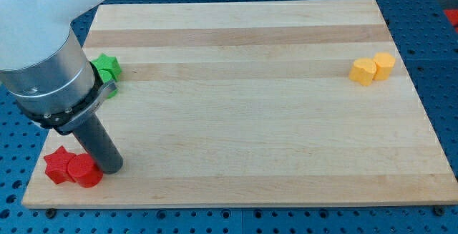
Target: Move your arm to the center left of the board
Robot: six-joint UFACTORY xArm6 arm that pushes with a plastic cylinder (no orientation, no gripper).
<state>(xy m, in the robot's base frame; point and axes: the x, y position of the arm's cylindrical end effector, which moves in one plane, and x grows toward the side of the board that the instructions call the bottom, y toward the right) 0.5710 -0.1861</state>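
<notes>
My tip rests on the wooden board near its bottom-left corner. It touches or nearly touches the right side of a red cylinder block. A red star-shaped block sits just left of the cylinder. A green star-shaped block lies at the left edge, above the tip, partly hidden by the arm's housing. A second green block peeks out just below it.
Two yellow blocks sit together at the upper right: a heart-like one and a hexagonal one. The blue perforated table surrounds the board.
</notes>
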